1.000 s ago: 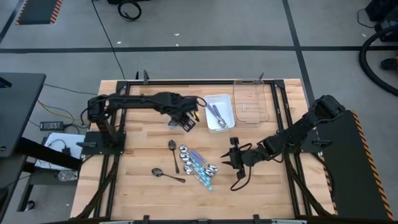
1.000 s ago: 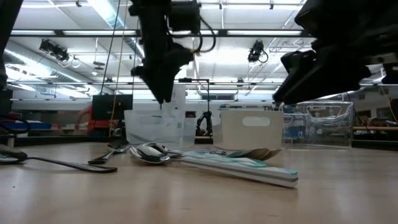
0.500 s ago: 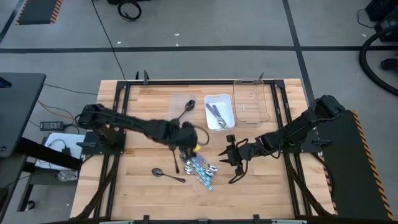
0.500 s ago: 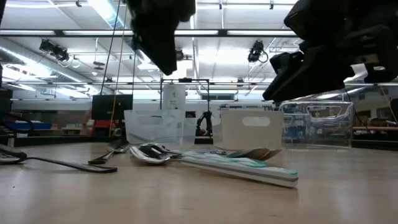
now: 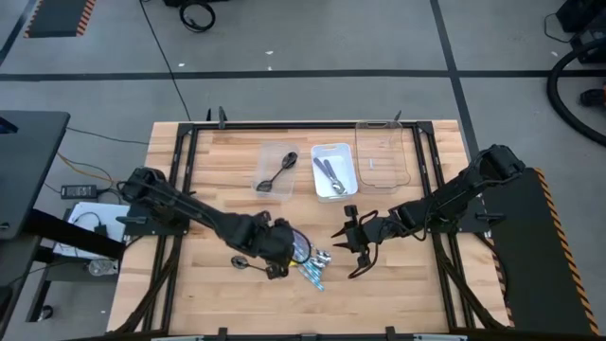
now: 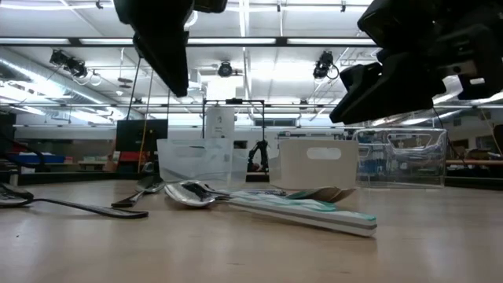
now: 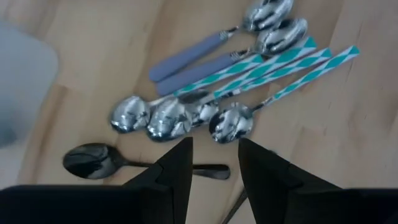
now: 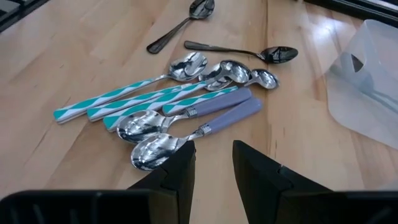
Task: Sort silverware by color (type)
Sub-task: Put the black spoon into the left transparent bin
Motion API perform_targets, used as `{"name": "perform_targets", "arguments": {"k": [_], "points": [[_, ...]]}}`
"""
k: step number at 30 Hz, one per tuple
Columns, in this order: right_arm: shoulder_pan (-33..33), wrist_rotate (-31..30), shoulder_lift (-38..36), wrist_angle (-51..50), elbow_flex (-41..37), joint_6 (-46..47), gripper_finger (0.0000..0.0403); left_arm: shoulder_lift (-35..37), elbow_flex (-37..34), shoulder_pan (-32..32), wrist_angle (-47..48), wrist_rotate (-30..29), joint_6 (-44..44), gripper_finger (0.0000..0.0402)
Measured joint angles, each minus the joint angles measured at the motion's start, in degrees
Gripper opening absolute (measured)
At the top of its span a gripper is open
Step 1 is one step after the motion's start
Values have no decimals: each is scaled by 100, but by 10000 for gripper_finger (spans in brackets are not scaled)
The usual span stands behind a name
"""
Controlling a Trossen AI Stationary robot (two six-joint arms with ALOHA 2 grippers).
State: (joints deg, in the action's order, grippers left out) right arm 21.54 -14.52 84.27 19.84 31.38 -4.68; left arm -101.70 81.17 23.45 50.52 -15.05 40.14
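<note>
Now that a dark spoon (image 5: 278, 172) lies in the clear tray (image 5: 276, 169), the left end effector (image 5: 281, 254), empty and narrowly parted, has swung back over the spoon pile (image 5: 311, 258). Another pick looks next. The right end effector (image 5: 348, 237), also narrowly parted and empty, waits at the pile's three o'clock.

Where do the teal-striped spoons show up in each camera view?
High view: teal-striped spoons at the centre of the table, toward its front edge.
Low view: their handles lie across the middle, running toward the right.
Left wrist view: upper right.
Right wrist view: left of centre.
Shared landmark: the purple-handled spoons right alongside them, clear in both wrist views only.
</note>
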Motion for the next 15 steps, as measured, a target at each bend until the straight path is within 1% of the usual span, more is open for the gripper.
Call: {"name": "perform_targets", "arguments": {"k": [6, 11, 13, 15], "points": [[15, 87, 0, -86, 0, 327, 118, -393, -2, 207, -185, 59, 46, 137], [94, 126, 0, -485, 0, 737, 118, -552, -4, 262, -226, 433, 167, 137], [130, 57, 0, -595, 0, 866, 118, -615, -2, 283, -369, 543, 162, 137], [178, -86, 0, -647, 0, 1013, 118, -679, -7, 307, -304, 619, 85, 137]]}}
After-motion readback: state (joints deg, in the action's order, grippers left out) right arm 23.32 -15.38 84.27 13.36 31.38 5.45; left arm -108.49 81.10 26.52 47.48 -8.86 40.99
